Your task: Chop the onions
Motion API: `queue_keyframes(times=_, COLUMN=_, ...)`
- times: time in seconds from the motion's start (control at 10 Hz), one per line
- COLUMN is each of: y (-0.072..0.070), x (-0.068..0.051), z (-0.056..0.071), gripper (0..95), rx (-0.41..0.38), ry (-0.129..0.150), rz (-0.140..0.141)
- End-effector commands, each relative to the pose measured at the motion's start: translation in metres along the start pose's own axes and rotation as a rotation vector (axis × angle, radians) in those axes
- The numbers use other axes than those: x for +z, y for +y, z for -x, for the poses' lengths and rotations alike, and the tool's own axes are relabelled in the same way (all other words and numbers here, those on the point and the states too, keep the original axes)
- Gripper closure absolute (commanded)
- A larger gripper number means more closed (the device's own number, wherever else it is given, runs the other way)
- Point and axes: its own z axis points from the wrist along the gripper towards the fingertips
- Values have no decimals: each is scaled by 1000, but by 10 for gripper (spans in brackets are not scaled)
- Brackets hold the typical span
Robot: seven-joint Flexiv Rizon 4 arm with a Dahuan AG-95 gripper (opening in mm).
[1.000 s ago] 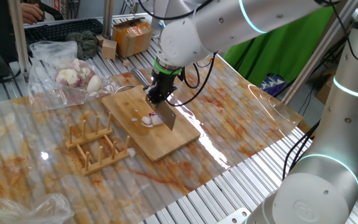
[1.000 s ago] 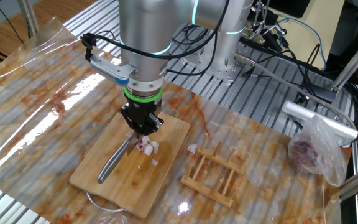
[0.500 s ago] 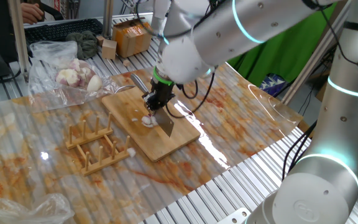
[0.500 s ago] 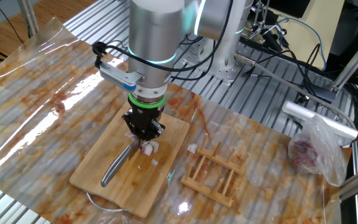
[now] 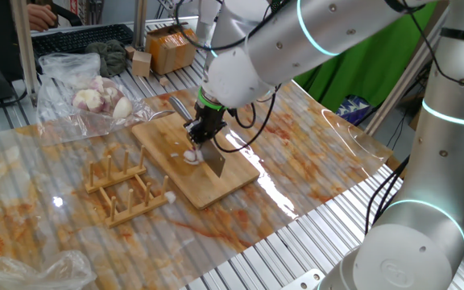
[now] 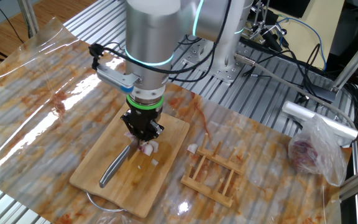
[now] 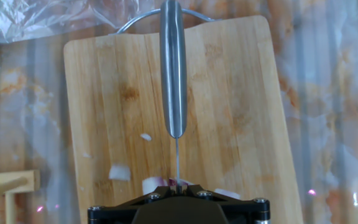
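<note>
Gripper [image 6: 143,133] clamped shut on knife [image 7: 172,74]; it has dropped since a second ago, blade now down in onions [image 6: 146,147] mid cutting board [image 6: 92,171]. One cut likely completed; more needed.

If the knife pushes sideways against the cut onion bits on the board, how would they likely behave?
The onion bits look small and loose, so they would probably scatter or slide on the smooth bamboo board. Some already lie apart from the knife. They seem light and possibly moist, so a few may cling.
</note>
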Motion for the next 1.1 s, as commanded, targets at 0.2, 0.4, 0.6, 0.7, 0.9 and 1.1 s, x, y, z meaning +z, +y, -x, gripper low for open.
queue_keyframes(times=0.2, y=1, x=-11, z=-1, gripper=950, rx=6, ry=24, rz=7)
queue_keyframes(times=0.4, y=0, x=-7, z=-2, gripper=950, rx=5, ry=23, rz=7)
queue_keyframes(times=0.6, y=-1, x=13, z=-6, gripper=950, rx=4, ry=-1, rz=9)
queue_keyframes(times=0.7, y=-1, x=15, z=-6, gripper=950, rx=3, ry=-1, rz=11)
queue_keyframes(times=0.9, y=0, x=3, z=-3, gripper=950, rx=7, ry=5, rz=12)
queue_keyframes(times=1.1, y=1, x=-11, z=-1, gripper=950, rx=5, ry=30, rz=5)
